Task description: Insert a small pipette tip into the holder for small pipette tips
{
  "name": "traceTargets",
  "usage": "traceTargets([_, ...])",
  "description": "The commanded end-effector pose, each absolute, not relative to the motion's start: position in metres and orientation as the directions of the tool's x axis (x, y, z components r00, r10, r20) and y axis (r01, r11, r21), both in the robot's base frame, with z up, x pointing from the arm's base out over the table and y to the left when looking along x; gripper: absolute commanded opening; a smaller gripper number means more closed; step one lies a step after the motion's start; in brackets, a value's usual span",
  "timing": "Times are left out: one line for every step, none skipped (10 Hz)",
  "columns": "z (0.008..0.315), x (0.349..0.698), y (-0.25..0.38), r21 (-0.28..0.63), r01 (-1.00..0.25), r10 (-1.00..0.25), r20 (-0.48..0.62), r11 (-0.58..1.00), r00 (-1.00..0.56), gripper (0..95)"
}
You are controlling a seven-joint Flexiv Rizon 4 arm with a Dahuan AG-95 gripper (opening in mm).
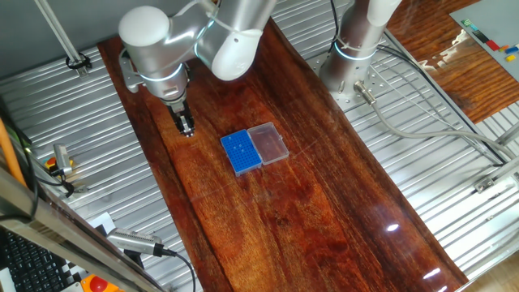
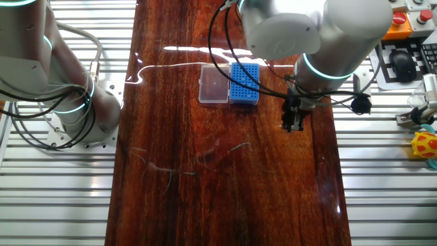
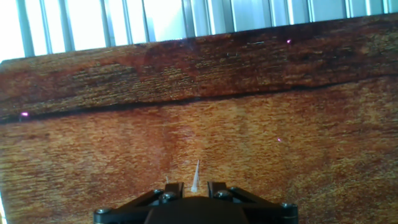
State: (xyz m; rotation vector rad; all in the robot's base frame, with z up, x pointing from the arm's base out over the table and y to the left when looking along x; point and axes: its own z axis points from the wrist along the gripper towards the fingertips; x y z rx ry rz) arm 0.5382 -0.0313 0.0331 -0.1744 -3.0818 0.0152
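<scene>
The holder for small pipette tips is a small blue box with a dotted top. It lies mid-board, joined to its clear lid. In the other fixed view the holder and lid lie toward the far end of the board. My gripper hangs above the dark wooden board, left of the holder and apart from it. In the other fixed view my gripper is right of and nearer than the holder. In the hand view a thin white pipette tip sticks out between my gripper's fingers over bare wood.
A second arm's base stands on the ribbed metal table beyond the board, with cables trailing right. A keyboard, a mouse and an orange button box sit beside the board. The board's edge and the metal ribs lie ahead in the hand view.
</scene>
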Motion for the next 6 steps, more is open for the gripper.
traceTargets([0.0331,0.5385,-0.0313,-0.013,0.114,0.115,0.055,0.993,-0.992,19.0])
traceTargets([0.0341,0.5379,-0.0317,-0.012,0.110,0.110,0.051,0.994,-0.993,19.0])
traceTargets([0.0341,0.5379,-0.0317,-0.011,0.107,0.108,0.051,0.994,-0.993,19.0])
traceTargets([0.0341,0.5379,-0.0317,-0.012,0.105,0.106,0.051,0.994,-0.993,19.0])
traceTargets([0.0341,0.5379,-0.0317,-0.013,0.102,0.103,0.050,0.995,-0.993,19.0])
traceTargets([0.0341,0.5379,-0.0317,-0.016,0.104,0.105,0.049,0.994,-0.993,19.0])
